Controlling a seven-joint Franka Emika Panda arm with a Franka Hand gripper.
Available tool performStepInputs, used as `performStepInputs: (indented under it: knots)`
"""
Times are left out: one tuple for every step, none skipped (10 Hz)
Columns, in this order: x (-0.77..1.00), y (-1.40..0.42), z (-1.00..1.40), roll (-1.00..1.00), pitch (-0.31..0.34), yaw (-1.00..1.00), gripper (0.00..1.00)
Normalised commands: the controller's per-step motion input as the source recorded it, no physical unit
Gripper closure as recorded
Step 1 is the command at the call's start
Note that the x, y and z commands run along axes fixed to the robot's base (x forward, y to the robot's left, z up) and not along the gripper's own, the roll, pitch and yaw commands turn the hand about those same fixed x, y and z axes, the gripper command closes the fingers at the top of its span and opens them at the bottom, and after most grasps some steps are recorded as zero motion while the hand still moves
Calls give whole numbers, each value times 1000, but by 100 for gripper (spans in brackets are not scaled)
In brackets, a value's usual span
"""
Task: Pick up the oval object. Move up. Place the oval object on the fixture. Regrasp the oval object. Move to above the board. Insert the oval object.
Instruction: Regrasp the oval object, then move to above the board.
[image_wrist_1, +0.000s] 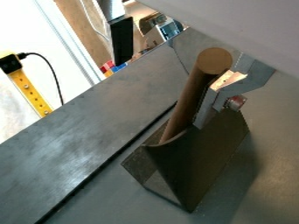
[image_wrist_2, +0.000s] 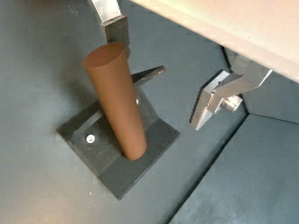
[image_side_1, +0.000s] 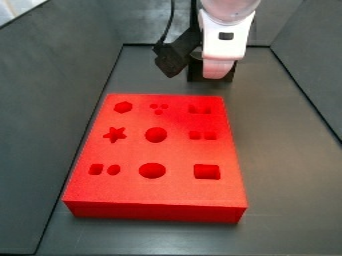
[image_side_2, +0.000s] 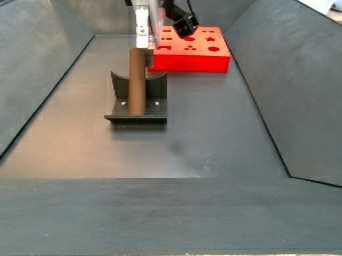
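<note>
The oval object (image_wrist_2: 117, 101) is a brown peg standing nearly upright on the fixture (image_wrist_2: 111, 149), its lower end resting on the dark base plate. My gripper (image_wrist_2: 162, 77) hangs just above, open, with its jaws wide apart. One finger (image_wrist_2: 114, 24) is close beside the peg's top and the opposite finger (image_wrist_2: 214, 101) stands well clear of it. In a side view the oval object (image_side_2: 135, 78) rises from the fixture (image_side_2: 136, 108) with my gripper (image_side_2: 142, 30) right above it. The red board (image_side_1: 160, 150) lies flat with its shaped recesses facing up.
The board (image_side_2: 190, 50) sits just beyond the fixture, close to the arm. Dark sloping walls (image_side_2: 267, 100) enclose the floor on both sides. A yellow perforated bar (image_wrist_1: 26, 83) with a black cable lies outside the enclosure.
</note>
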Motion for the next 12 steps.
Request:
performStepInputs:
  knots:
    - [335,-34,-33,128,107,100,0]
    - [271,-34,-28,130,101,94,0]
    - [224,-34,-33,135,102,92,0]
    - [178,-34,-35,143,106,83,0]
    - [0,0,0,0,0,0,100]
    - [-37,-455,1000,630,-515,302,100]
    - [-40,-456,1000,630,-510,285,100]
    - [-22,-430,1000,433,-469,55,100]
    - [-7,-396,1000,321,-437,-36,100]
    - [-8,-356,1000,191,-376,-148,100]
    - [-23,-255,790,104,-301,-245,100]
    - [-33,-149,567,72,-233,-294,100]
